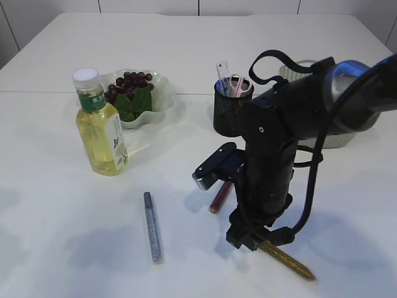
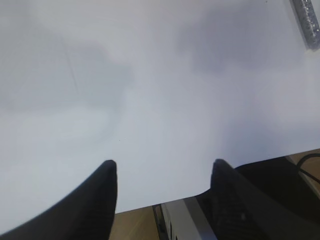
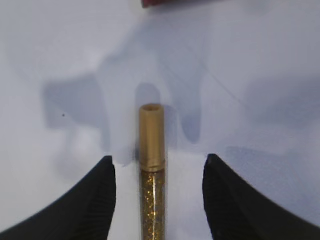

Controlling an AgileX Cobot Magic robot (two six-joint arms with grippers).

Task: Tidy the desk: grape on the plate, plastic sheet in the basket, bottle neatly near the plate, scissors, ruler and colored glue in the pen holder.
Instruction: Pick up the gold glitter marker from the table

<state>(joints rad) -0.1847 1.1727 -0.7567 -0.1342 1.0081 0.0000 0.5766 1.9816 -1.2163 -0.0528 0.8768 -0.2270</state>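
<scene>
— Right gripper (image 1: 255,239) first, from the exterior view: what am I looking at?

— Your right arm is bent steeply down over the near side of the table (image 1: 56,248), its claw right over the cap end of the gold glue stick (image 1: 286,261), which lies flat. I judge that's an approach for a pick. The red glue stick (image 1: 220,196) lies just behind the arm and the silver glue stick (image 1: 153,227) well to the left. The bottle (image 1: 101,126) stands beside the plate (image 1: 160,84) with the grape (image 1: 129,83) on it; scissors (image 1: 240,84) and ruler (image 1: 222,68) already stand in the pen holder (image 1: 228,110).

— Left wrist view?

— Left gripper (image 2: 164,175) is spread and empty, hanging over bare table near its edge; I'd call that parked out of the way.

— Right wrist view?

— Spread fingers (image 3: 102,195) straddle the gold stick, a gap on both sides, nothing pinched yet. The stick runs straight along the claw's centreline, so I'd say I've lined up to close across its width.
</scene>
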